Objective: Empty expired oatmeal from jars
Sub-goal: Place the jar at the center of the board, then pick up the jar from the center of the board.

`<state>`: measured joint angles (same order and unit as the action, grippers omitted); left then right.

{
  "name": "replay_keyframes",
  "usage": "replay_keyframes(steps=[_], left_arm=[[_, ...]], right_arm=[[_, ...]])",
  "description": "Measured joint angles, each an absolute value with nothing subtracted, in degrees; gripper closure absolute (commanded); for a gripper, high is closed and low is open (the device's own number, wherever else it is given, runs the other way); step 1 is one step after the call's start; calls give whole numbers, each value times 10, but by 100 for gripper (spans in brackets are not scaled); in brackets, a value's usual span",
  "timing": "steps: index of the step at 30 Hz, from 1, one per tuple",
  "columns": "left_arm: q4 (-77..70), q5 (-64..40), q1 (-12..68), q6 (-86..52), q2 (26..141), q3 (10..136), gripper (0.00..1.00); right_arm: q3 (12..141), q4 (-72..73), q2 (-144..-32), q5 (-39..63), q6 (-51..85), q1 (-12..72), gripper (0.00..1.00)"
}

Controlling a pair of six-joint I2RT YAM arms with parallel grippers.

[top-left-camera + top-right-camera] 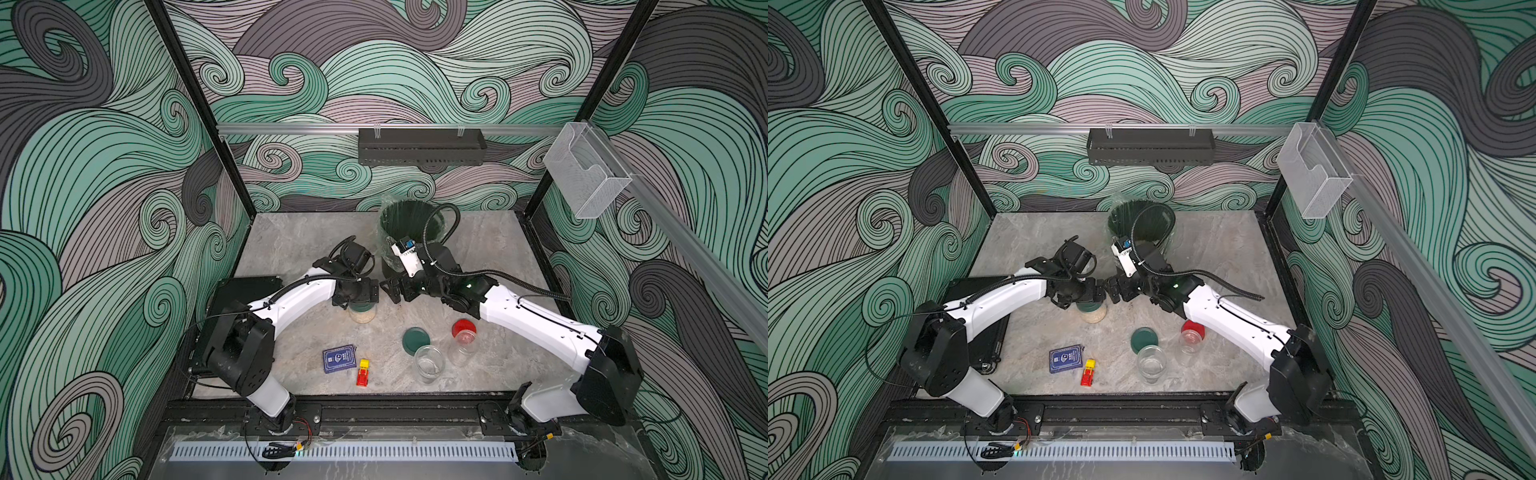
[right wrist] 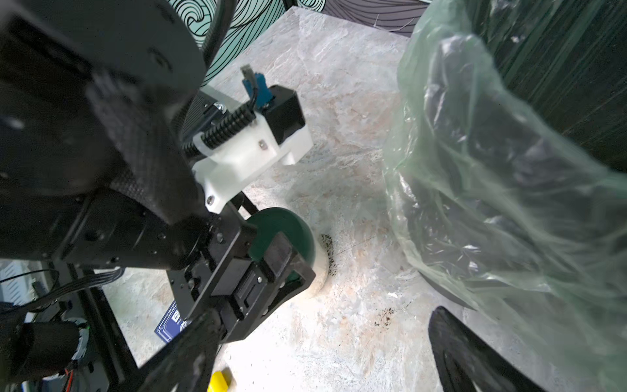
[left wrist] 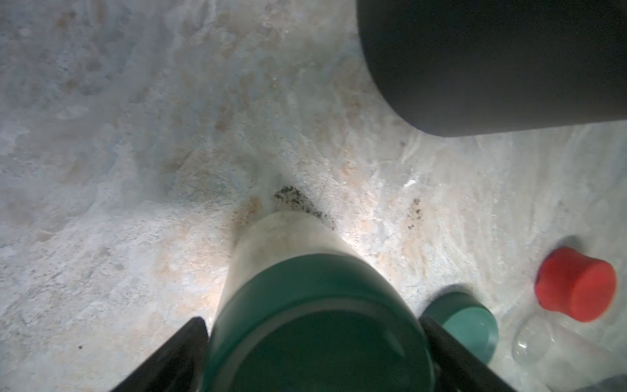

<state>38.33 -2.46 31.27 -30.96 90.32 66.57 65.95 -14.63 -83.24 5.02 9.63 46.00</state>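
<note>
grey marbled tabletop [image 1: 291, 249], last full jar [image 1: 363, 312] of oatmeal [image 3: 271, 237] upright near the bin [image 3: 492, 61]: you're at unscrewing, left gripper [image 3: 314, 320] straddling its green lid [image 2: 278, 227], clamped or clear you cannot tell, right gripper [image 1: 392, 289] spread and empty, so next steady the glass and twist.

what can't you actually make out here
- Grip on the jar: in the left wrist view the left gripper flanks the green lid, but the picture's edge cuts off its fingers; contact unclear.
- Inside the bin: dark, partly behind the right arm's cable in both top views.
- Print on the card box: too small in both top views.
</note>
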Motion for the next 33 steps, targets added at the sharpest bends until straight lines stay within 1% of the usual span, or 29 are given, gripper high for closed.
replay_keyframes(steps=[4, 7, 10, 12, 14, 16, 17, 18, 25, 33], left_arm=[[382, -40, 312, -305, 897, 671, 3], [387, -41, 312, -304, 891, 677, 3], [401, -34, 299, -297, 859, 677, 2], [404, -30, 274, -291, 821, 677, 1], [402, -27, 230, -286, 777, 677, 1], [403, -21, 196, -282, 746, 677, 1], [404, -17, 182, -278, 735, 677, 1], [405, -14, 175, -276, 729, 677, 1], [412, -11, 170, -269, 721, 650, 1], [422, -11, 157, -266, 723, 639, 1]], right_arm=[[660, -165, -828, 56, 92, 473, 5], [660, -186, -819, 52, 86, 484, 9], [676, -229, -818, 45, 93, 492, 13], [696, -258, -826, 33, 97, 498, 14], [723, -281, -844, 14, 100, 507, 13], [749, -297, -868, -2, 101, 519, 10], [764, -305, -883, -9, 101, 527, 4], [775, -310, -897, -15, 101, 534, 1], [840, -337, -992, -43, 91, 568, 1], [900, -347, -1081, -43, 69, 569, 1]])
